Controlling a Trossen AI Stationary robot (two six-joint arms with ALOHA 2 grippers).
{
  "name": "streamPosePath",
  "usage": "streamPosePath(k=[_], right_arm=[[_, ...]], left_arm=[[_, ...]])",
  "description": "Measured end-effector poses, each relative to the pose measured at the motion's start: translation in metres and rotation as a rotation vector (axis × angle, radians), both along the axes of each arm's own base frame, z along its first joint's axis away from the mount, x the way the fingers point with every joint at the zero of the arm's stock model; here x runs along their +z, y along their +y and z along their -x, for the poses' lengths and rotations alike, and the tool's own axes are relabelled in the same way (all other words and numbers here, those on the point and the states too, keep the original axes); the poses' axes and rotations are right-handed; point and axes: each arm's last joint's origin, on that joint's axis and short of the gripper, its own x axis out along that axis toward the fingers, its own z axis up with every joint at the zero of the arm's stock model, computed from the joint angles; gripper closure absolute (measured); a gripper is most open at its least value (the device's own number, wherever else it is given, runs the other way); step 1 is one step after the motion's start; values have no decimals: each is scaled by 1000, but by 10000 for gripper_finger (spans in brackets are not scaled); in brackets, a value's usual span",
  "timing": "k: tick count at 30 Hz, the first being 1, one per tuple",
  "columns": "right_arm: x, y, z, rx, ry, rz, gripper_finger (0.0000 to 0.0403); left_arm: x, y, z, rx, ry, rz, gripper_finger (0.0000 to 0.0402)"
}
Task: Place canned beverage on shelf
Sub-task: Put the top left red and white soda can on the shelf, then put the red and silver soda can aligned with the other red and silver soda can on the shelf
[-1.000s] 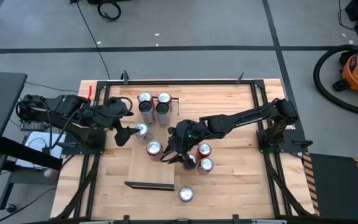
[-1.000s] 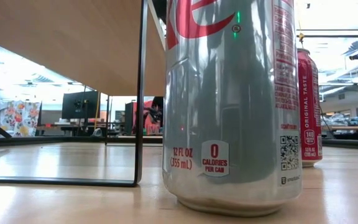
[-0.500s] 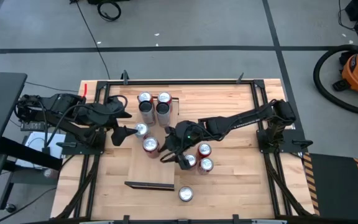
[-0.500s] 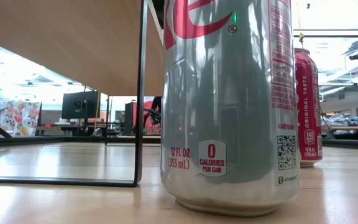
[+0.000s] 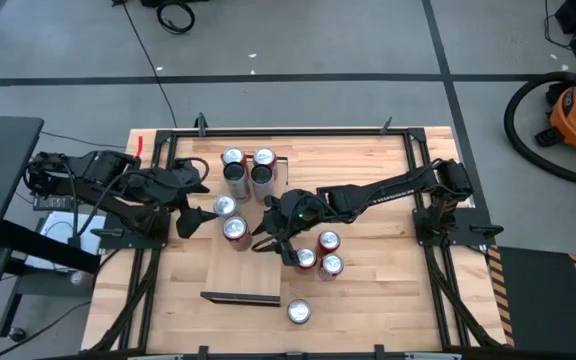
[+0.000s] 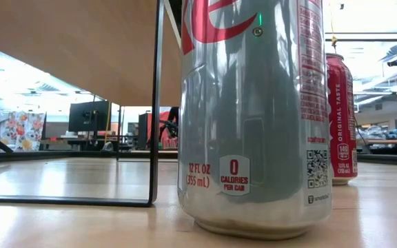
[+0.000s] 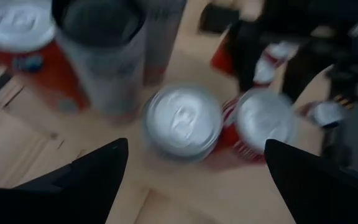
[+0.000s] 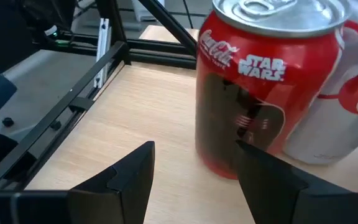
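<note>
On the shelf (image 5: 220, 268) a red can (image 5: 234, 229) stands—both end effectors, the right (image 5: 264, 238) part shut and the left (image 5: 190, 222) open, should likely back off.

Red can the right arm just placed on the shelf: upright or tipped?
Upright. The red can shows its lid on top and base flat on the shelf; the right gripper stands part shut, still at it.

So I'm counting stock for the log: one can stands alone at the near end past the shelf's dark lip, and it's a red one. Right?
Not quite. The lone can just past the shelf's dark lip is silver, not red; the low view shows its silver zero-calorie body up close. It does stand alone there.
</note>
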Motion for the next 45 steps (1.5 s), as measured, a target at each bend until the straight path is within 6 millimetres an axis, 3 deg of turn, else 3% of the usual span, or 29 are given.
streamPosePath(k=[10, 16, 25, 34, 40, 45], right_arm=[[0, 1, -1, -85, -22, -8, 176], [1, -2, -3, -88, -73, -17, 176], [1, -4, -3, -87, -89, -13, 176], [-1, -6, -3, -85, -69, -1, 176], [17, -13, 12, -89, -5, 10, 176], [33, -12, 33, 41, 63, -2, 176]], left_arm=[[-11, 5, 8, 79, 159, -106, 13], [-17, 4, -3, 85, 202, -205, 13], [-25, 0, -20, 72, 253, -227, 13], [-26, -1, -24, 80, 242, -217, 13], [-20, -1, -18, 113, 182, -95, 13], [-12, -3, -18, 89, 81, 8, 13]])
